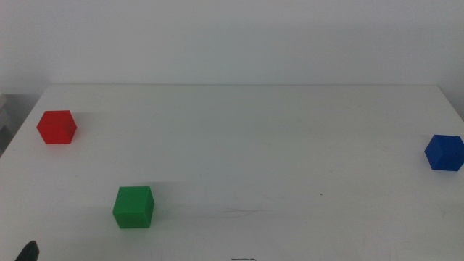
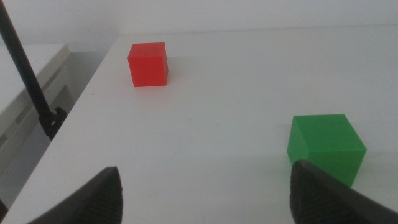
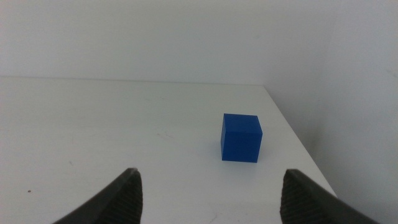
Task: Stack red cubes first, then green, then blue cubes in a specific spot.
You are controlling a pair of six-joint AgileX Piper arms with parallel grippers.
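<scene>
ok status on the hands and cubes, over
Both hands open, empty: left hand, right hand. Red cube, green cube, blue cube apart on table, none stacked. Nothing in the way.

Middle view looking down over whole table (image 1: 239,145). Left wrist view sitting low, sharing red cube (image 1: 57,127) and green cube (image 1: 133,207). Right wrist view sharing only blue cube (image 1: 444,152).

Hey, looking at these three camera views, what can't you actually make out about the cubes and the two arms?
- Right tool: absent from the middle view; only its own wrist view shows it, open.
- Left tool: middle view shows just a dark tip at the bottom edge.
- Green cube: lower corner hidden behind a jaw in the left wrist view.
- Blue cube: near the middle view's right edge.
- Stacking spot: unmarked.
</scene>
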